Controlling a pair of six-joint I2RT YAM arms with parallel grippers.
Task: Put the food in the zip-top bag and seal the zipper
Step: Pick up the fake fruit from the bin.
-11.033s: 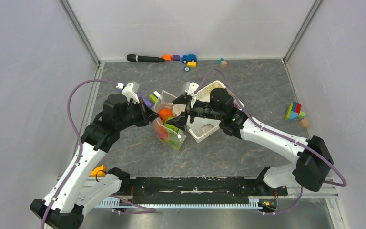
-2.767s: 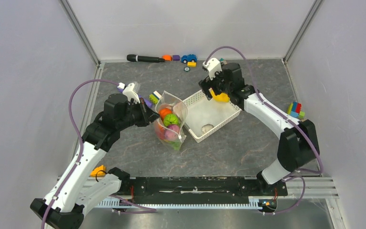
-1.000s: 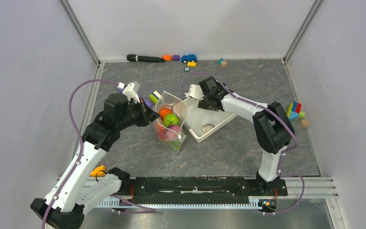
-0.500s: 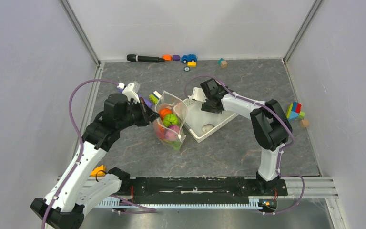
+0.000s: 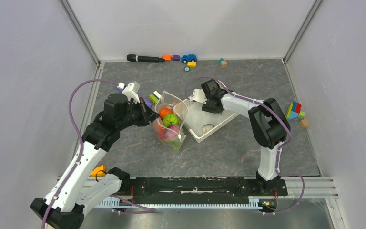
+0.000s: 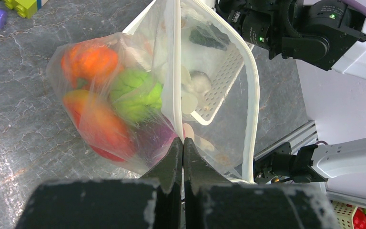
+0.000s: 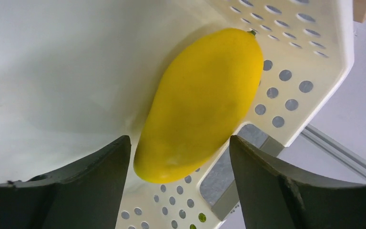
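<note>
The clear dotted zip-top bag (image 5: 172, 125) stands open on the grey table, left of the white basket (image 5: 221, 120). It holds an orange pumpkin (image 6: 88, 59), a green fruit (image 6: 136, 93), a red-orange piece (image 6: 100, 126) and a purple onion (image 6: 155, 140). My left gripper (image 5: 148, 114) is shut on the bag's white zipper strip (image 6: 176, 105) and holds the mouth open. My right gripper (image 5: 213, 104) is low inside the basket, jaws open on either side of the yellow mango (image 7: 205, 105). The mango lies against the perforated basket wall (image 7: 286, 95). In the top view the mango is hidden under the gripper.
A small pale object (image 5: 208, 127) lies in the basket. Loose blocks (image 5: 151, 98) sit beside the bag's far side. A black microphone (image 5: 145, 58), toy car (image 5: 188, 58) and blocks line the back wall. Coloured blocks (image 5: 294, 111) are at the right.
The right gripper was above the basket's far corner 2.8 s ago; it has since come down into the basket, and the mango lies there between open jaws. The left arm has not moved.
</note>
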